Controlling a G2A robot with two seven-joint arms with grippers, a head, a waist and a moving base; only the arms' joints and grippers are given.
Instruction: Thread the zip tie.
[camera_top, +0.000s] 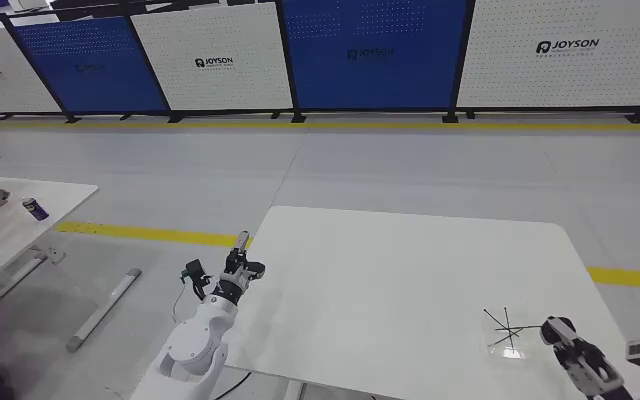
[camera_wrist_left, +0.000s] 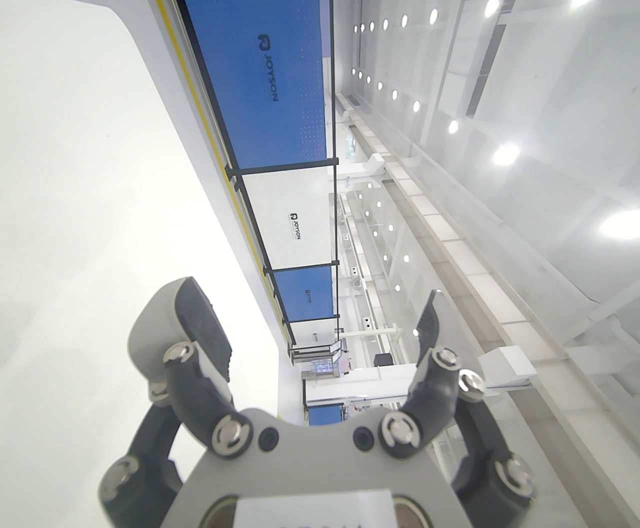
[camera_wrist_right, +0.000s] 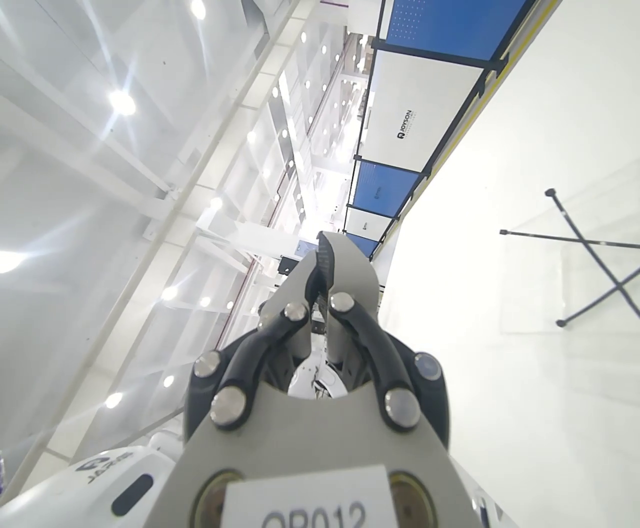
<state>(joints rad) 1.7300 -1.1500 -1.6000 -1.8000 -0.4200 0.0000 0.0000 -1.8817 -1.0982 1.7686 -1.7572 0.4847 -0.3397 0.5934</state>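
Note:
Three black zip ties (camera_top: 505, 328) lie crossed over one another on a clear sheet near the right front corner of the white table (camera_top: 400, 290). The right wrist view shows the zip ties (camera_wrist_right: 590, 245) off to one side of my right gripper (camera_wrist_right: 322, 252), which is shut with nothing in it. In the top view my right gripper (camera_top: 556, 331) sits just right of the ties, apart from them. My left gripper (camera_top: 240, 250) stands at the table's left edge, far from the ties. The left gripper (camera_wrist_left: 315, 325) is open and empty, pointing level, forward.
A second white table (camera_top: 30, 215) at the far left carries a small dark blue can (camera_top: 35, 208). A grey bar (camera_top: 103, 308) lies on the floor between the tables. Blue and white partition panels (camera_top: 370, 50) close off the back.

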